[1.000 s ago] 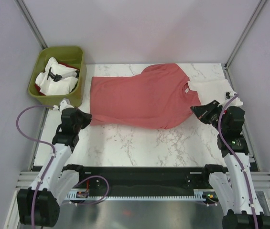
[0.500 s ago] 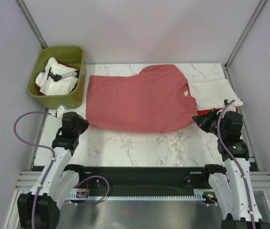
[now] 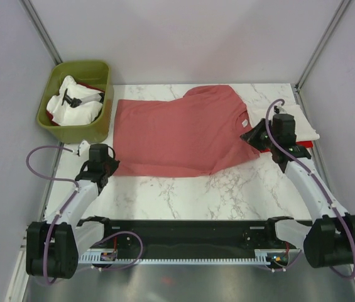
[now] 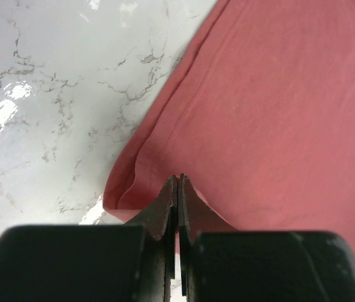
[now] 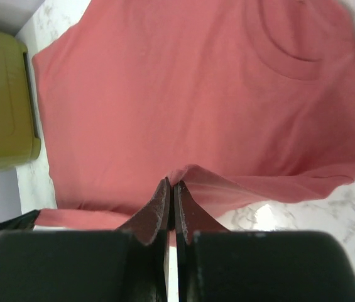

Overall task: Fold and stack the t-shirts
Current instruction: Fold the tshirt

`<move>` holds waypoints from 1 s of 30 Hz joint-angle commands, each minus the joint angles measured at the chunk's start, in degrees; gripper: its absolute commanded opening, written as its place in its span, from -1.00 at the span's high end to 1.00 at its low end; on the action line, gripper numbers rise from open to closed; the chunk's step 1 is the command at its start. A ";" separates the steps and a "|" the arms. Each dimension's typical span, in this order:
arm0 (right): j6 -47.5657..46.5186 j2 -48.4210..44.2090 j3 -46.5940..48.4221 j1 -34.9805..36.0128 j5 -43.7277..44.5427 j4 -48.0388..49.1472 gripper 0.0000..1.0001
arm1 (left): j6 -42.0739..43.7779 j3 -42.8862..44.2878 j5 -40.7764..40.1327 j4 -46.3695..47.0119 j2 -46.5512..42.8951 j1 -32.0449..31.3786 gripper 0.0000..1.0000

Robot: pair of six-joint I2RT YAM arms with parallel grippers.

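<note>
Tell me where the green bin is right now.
In the top view, the olive-green bin sits at the far left corner of the marble table, just left of the salmon-red t-shirt and beyond the left gripper.

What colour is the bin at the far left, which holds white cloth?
The bin is olive green; it shows best in the top external view.

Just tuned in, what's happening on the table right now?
Both arms hold the salmon-red t-shirt, spread on the table. The left gripper is shut on its near hem corner, the right gripper on its near edge by the sleeve. A cream-white t-shirt lies folded at the right.
</note>
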 commanded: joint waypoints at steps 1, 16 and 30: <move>1.76 4.86 6.05 3.74 4.70 5.91 1.00 | -3.54 3.11 -4.31 3.80 2.83 0.19 0.96; 0.80 21.83 22.58 4.18 7.96 5.74 1.00 | -7.84 8.12 -10.64 2.48 7.41 0.19 0.96; -0.26 26.49 27.33 2.34 8.67 6.27 1.00 | -6.88 10.85 -11.69 2.66 12.24 0.19 0.96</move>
